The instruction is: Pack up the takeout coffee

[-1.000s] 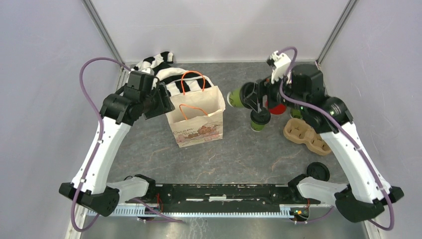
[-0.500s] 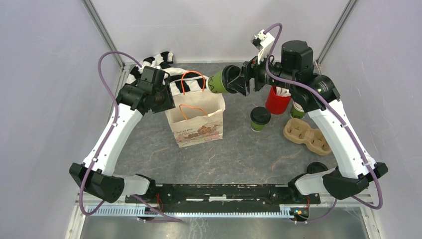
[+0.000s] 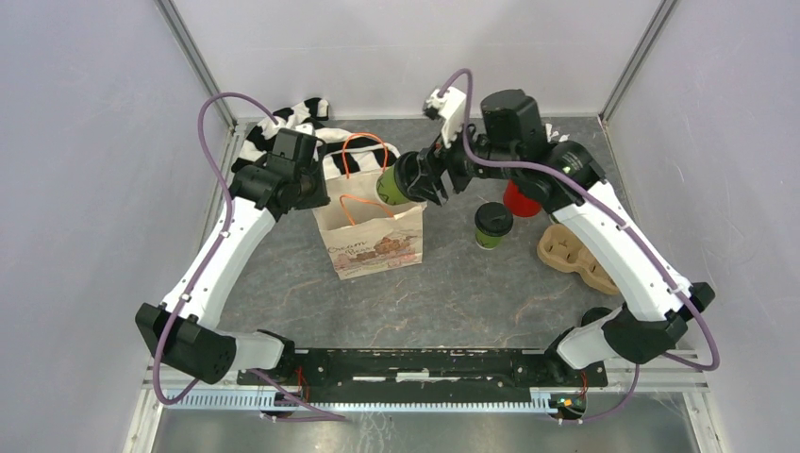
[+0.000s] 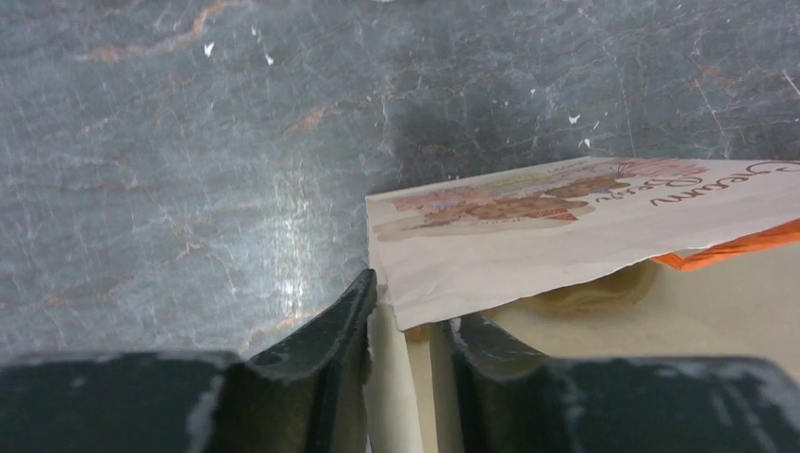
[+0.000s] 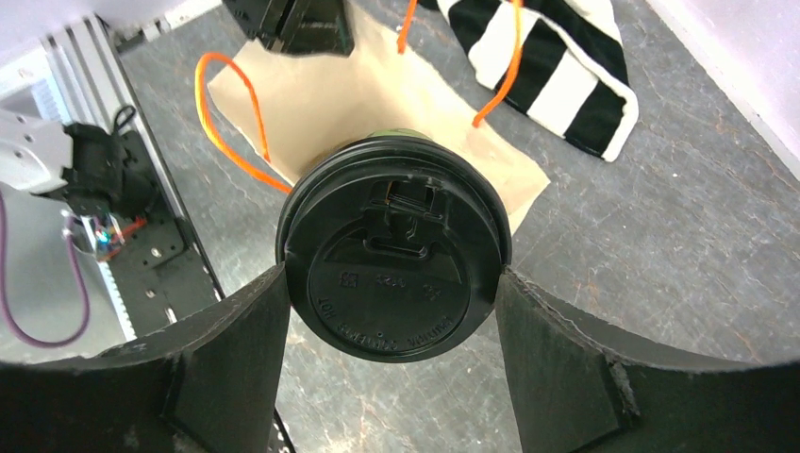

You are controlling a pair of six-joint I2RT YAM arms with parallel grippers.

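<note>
Right gripper (image 3: 429, 177) holds a black-lidded green paper cup (image 5: 394, 274) tilted above the tan orange-handled paper bag (image 3: 373, 241); left gripper (image 4: 408, 330) narrowly straddles its left wall, clamping unclear.

We look down on the whole desk (image 3: 472, 293) from above. Wrist cameras sit close (all share the bag (image 3: 373, 236)).
</note>
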